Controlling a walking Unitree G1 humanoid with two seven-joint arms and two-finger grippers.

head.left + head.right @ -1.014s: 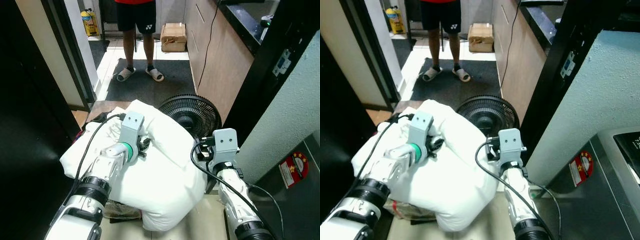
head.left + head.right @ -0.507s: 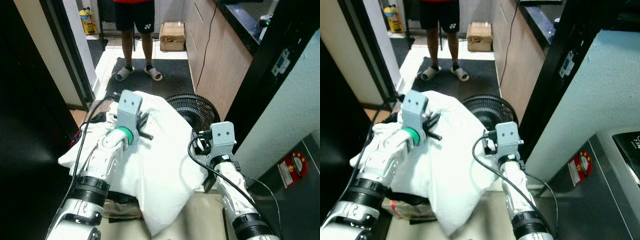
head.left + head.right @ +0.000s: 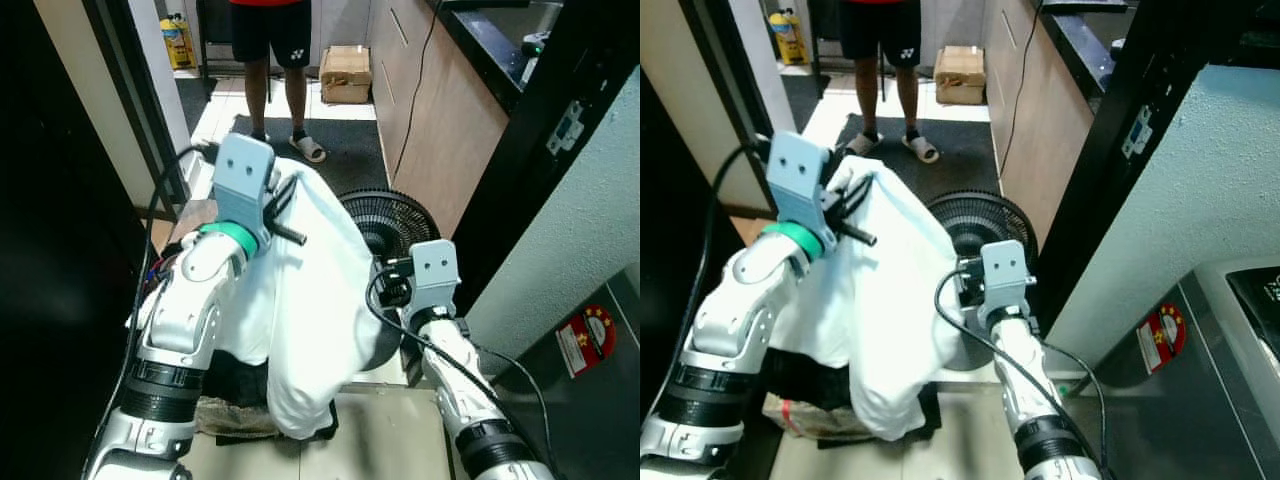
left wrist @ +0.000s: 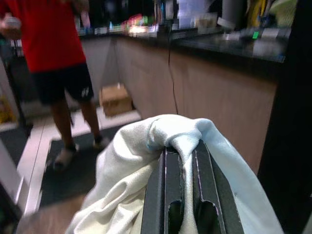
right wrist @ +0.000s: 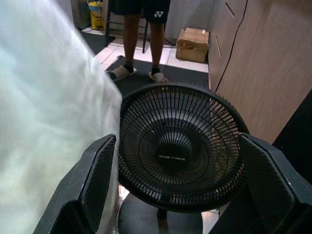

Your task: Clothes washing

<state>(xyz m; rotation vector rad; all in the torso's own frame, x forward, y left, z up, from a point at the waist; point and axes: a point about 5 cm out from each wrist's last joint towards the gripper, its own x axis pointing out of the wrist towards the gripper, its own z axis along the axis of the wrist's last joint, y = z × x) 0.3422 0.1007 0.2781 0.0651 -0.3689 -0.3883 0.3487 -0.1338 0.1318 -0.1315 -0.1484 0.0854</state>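
Pinching white cloth (image 3: 310, 300), left pincer (image 4: 181, 161) (clamped)

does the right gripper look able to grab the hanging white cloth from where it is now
Probably yes: the right gripper is open and the white cloth, held up by the left gripper, hangs right beside it, with only the black fan beyond.

Home kitchen: counter (image 4: 229, 46), floor fan (image 5: 178, 146)
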